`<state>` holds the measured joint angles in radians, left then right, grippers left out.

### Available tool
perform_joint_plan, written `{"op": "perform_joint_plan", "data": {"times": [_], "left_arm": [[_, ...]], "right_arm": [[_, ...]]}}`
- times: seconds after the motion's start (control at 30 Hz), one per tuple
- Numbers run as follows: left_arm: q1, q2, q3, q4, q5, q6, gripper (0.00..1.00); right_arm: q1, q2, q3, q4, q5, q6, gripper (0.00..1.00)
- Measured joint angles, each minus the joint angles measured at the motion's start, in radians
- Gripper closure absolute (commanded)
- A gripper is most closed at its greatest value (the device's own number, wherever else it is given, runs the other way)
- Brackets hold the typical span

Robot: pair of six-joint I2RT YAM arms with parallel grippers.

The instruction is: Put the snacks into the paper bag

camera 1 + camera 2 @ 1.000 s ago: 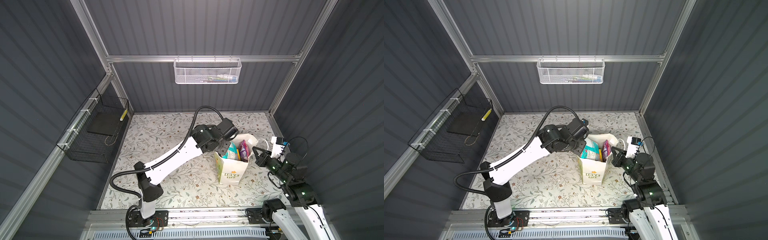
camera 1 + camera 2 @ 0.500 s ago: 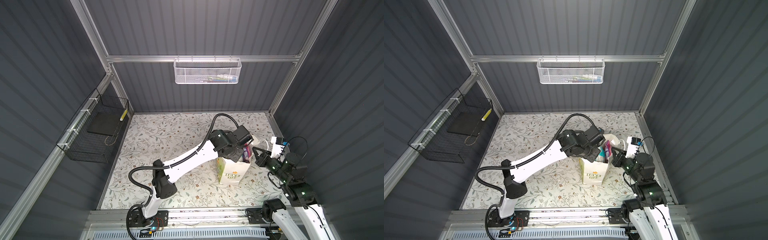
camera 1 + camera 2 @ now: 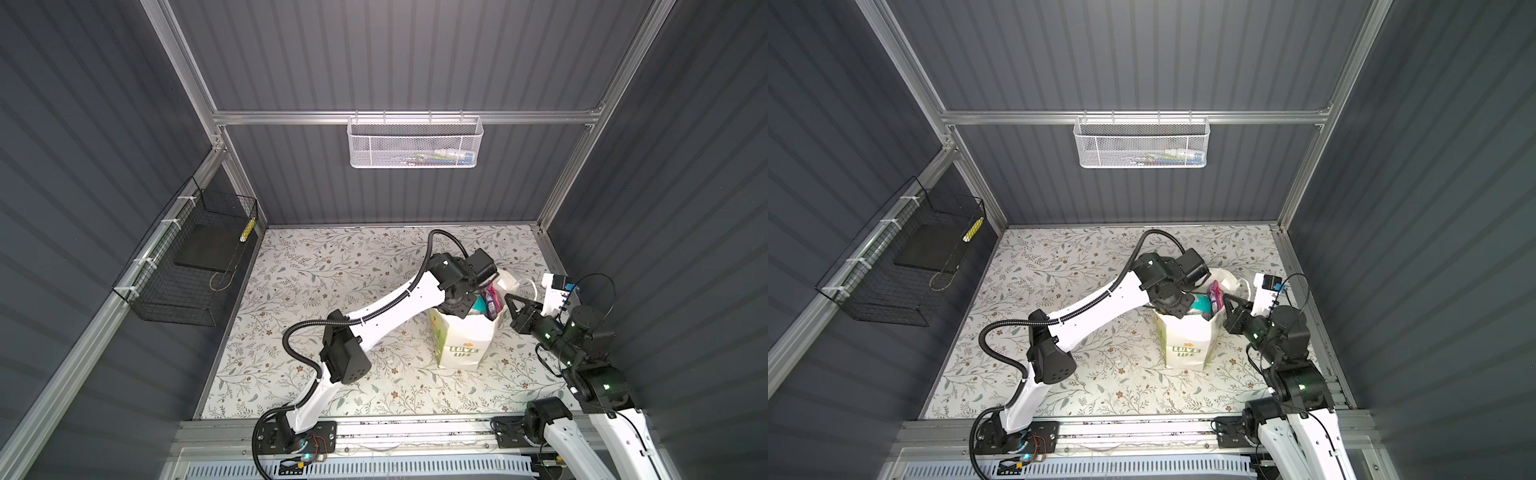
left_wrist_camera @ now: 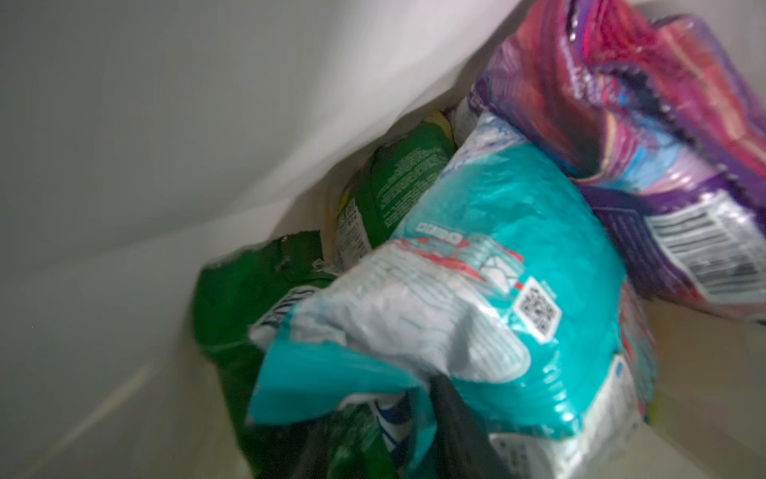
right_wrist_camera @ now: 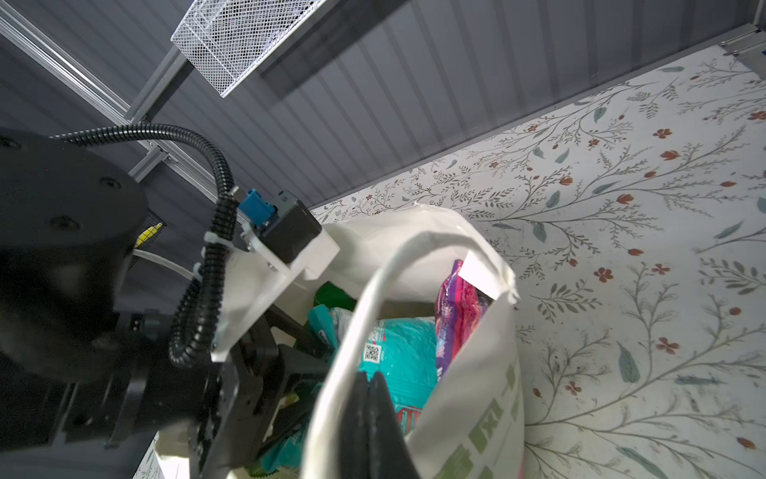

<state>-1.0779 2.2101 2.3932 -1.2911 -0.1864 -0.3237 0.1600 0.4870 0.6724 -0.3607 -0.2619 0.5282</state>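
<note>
- Floral counter (image 3: pixel 332 291): paper bag (image 3: pixel 461 336) stands upright on its right side, mouth open.
- Snacks (image 3: pixel 1202 303) in the bag: teal packet (image 4: pixel 497 257) on top, purple packet (image 4: pixel 642 145) and green packet (image 4: pixel 232 307) beside it.
- Left gripper (image 3: pixel 463 305): down in the bag mouth at the teal packet; can't tell jaw gap.
- Right gripper (image 5: pixel 371 398): jaws closed, tips at the bag rim beside the cord handle (image 5: pixel 360 315).
</note>
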Motion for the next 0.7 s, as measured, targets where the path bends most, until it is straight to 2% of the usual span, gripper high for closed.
{"op": "perform_joint_plan", "data": {"times": [0.13,0.23,0.27,0.33,0.37,0.47,0.57,0.63,0.7], "left_arm": [[-0.004,-0.069,-0.003,0.038,0.072,0.001,0.24],[-0.008,-0.195,-0.047,0.101,0.106,0.003,0.14],[-0.010,-0.260,-0.089,0.136,0.110,0.002,0.10],[-0.015,-0.400,-0.192,0.203,0.109,0.001,0.01],[-0.016,-0.476,-0.250,0.238,0.105,0.000,0.00],[-0.016,-0.666,-0.400,0.328,0.063,-0.002,0.00],[-0.001,-0.800,-0.530,0.396,0.006,-0.015,0.00],[0.040,-0.855,-0.611,0.429,0.006,-0.030,0.00],[0.104,-0.874,-0.682,0.459,0.028,-0.043,0.00]], "right_arm": [[0.000,-0.002,0.000,-0.003,0.000,-0.005,0.97],[0.000,-0.005,0.000,-0.006,0.002,-0.009,0.96],[0.000,-0.006,0.000,-0.008,0.001,-0.011,0.92],[0.000,-0.005,0.005,-0.014,-0.003,-0.016,0.82],[0.000,-0.002,0.013,-0.022,-0.008,-0.020,0.75],[0.000,0.024,0.061,-0.066,-0.029,-0.033,0.46],[0.000,0.054,0.130,-0.125,-0.037,-0.041,0.32],[0.000,0.062,0.175,-0.164,-0.034,-0.042,0.23],[0.000,0.062,0.217,-0.204,-0.026,-0.047,0.18]]}}
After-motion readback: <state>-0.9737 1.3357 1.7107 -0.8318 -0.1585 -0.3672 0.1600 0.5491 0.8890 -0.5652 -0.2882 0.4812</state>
